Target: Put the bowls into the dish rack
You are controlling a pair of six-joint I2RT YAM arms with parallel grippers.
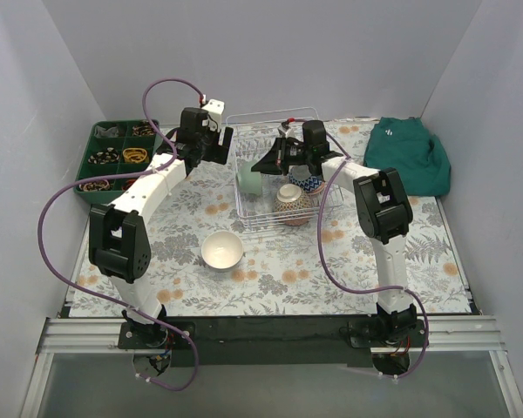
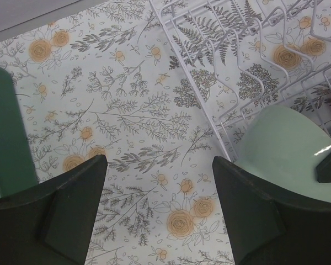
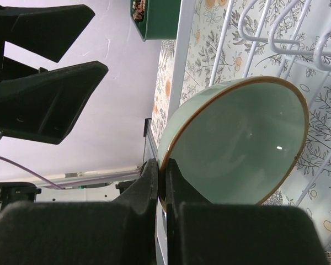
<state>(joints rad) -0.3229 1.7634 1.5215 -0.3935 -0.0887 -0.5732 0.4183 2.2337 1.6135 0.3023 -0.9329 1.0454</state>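
Note:
The wire dish rack [image 1: 317, 117] stands at the table's middle back. My right gripper [image 1: 260, 166] is shut on the rim of the mint green bowl [image 1: 248, 179] and holds it tilted on edge at the rack's left side; the right wrist view shows the pads [image 3: 152, 182] pinching the bowl's [image 3: 243, 143] rim. A blue-white patterned bowl [image 1: 306, 180] and a brown patterned bowl [image 1: 288, 197] sit in the rack. A plain white bowl [image 1: 221, 250] sits on the tablecloth in front. My left gripper [image 1: 223, 148] is open and empty just left of the rack, over the cloth [image 2: 160, 163].
A green compartmented tray [image 1: 97, 141] with small items stands at the back left. A green cloth [image 1: 410, 155] lies at the back right. White walls enclose the table. The left wrist view shows the rack's wires [image 2: 248, 55] and the mint bowl [image 2: 287, 154].

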